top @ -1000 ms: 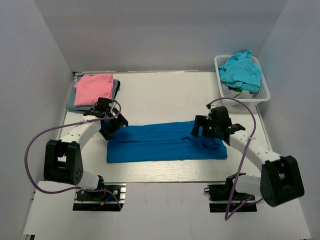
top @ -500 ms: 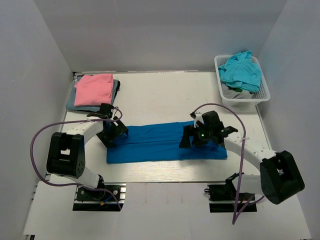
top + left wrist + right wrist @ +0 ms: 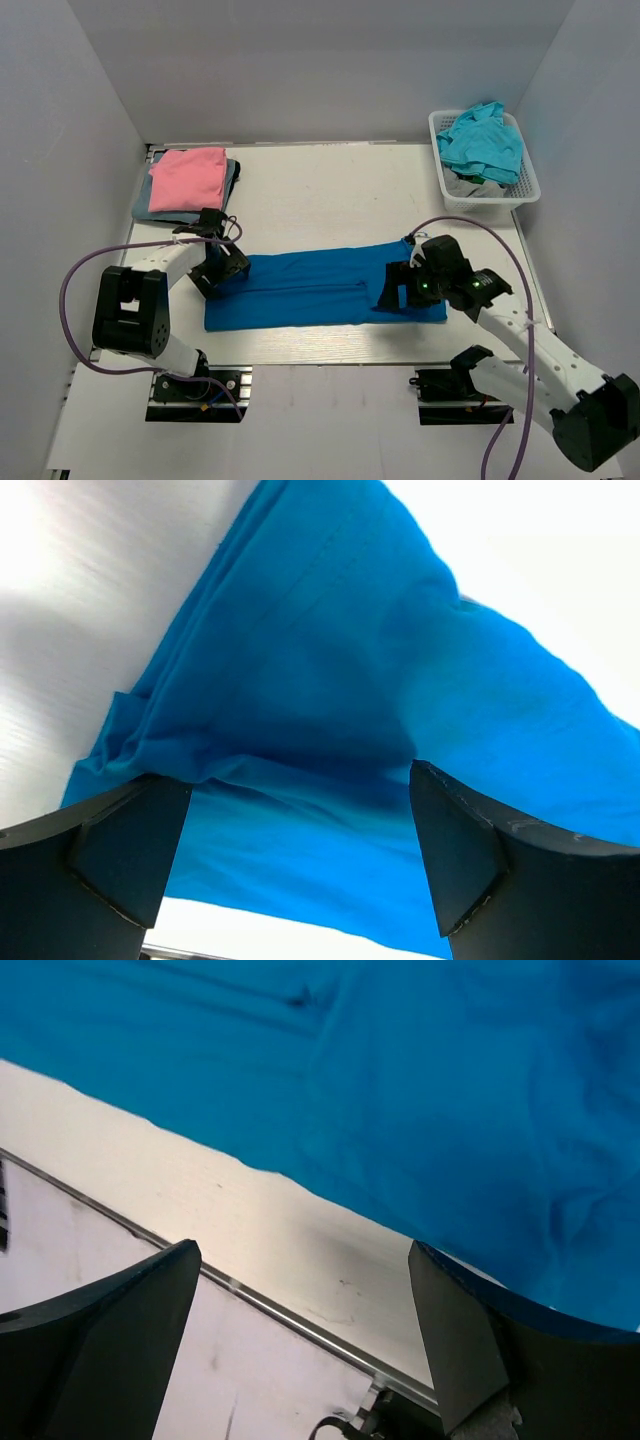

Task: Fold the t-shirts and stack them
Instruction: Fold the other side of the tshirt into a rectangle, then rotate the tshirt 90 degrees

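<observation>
Bright, even light; overhead view sharp, wrist views softly blurred.

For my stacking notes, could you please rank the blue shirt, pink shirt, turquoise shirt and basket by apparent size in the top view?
1. Blue shirt, clearly largest.
2. Basket.
3. Pink shirt and turquoise shirt look alike; the latter is bunched, so unranked.
</observation>
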Tool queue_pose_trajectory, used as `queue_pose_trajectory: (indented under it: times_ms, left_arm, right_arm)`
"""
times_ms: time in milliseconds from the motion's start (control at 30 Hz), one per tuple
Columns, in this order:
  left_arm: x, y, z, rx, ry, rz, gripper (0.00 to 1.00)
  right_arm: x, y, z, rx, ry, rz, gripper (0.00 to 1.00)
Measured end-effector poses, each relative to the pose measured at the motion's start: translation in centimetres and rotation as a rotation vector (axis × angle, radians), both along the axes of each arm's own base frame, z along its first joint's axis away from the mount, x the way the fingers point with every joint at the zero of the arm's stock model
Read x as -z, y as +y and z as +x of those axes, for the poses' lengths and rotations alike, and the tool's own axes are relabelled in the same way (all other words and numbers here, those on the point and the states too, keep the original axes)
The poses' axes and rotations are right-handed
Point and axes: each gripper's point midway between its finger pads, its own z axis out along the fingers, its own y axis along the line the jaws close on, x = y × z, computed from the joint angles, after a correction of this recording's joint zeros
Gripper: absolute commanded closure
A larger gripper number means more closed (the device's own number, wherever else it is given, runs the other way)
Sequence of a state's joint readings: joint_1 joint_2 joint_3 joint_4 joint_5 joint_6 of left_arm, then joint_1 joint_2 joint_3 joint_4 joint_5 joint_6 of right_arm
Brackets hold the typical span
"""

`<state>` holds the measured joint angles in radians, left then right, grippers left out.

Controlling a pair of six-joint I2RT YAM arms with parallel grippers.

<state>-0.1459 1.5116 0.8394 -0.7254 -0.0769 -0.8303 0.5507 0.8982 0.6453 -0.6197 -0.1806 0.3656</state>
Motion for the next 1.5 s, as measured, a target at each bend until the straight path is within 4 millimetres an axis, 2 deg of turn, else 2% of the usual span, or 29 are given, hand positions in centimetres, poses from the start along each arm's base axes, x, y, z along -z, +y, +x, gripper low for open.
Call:
queue_pose_trajectory:
  times_ms: [133,267,367,467,667,867,967,1033,1133,1233,1333,1500]
  left_arm:
    - [0.0,0.2,-0.3,0.004,0.01,0.008,0.0]
    - [0.0,0.2,-0.4,0.006,0.014,0.013,0.0]
    - [0.0,0.3,-0.4,0.007,0.014,0.015,0.0]
    - [0.1,0.4,-0.6,0.006,0.021,0.024,0.0]
    - [0.1,0.5,-0.9,0.003,0.035,0.028,0.0]
    - [-0.2,0.4,-1.3,0.026,0.051,0.031,0.0]
    - [-1.7,0.0,-0.3,0.072,0.008,0.017,0.0]
    - [-3.9,-0.4,0.9,0.112,-0.078,0.001,0.0]
    - [-8.3,-0.7,2.7,0.172,-0.242,0.002,0.0]
    - [-11.1,-0.4,4.1,0.195,-0.328,0.032,0.0]
    - [-10.1,-0.3,4.0,0.209,-0.293,0.05,0.0]
    - [-5.0,-0.9,2.2,0.23,-0.155,0.027,0.0]
  right_arm:
    - [-2.2,0.2,1.1,0.036,-0.066,0.035,0.1]
    - [-1.8,0.3,2.5,0.105,-0.067,0.024,0.1]
    - [-0.1,0.1,3.8,0.175,-0.029,-0.025,0.1]
    - [3.0,-0.7,4.0,0.237,0.062,-0.106,0.1]
    - [7.6,-3.5,1.7,0.336,0.164,-0.194,0.1]
    - [7.2,-3.5,2.1,0.371,0.138,-0.152,0.1]
    - [5.9,-3.5,2.4,0.377,0.129,-0.156,0.1]
    - [3.9,-3.2,3.6,0.384,0.089,-0.143,0.1]
    - [0.4,-2.5,5.9,0.406,0.007,-0.103,0.1]
    - [-0.9,-2.2,6.7,0.428,-0.014,-0.08,0.1]
    - [0.1,-2.5,5.9,0.447,0.027,-0.093,0.1]
    - [3.1,-3.0,4.2,0.466,0.123,-0.133,0.1]
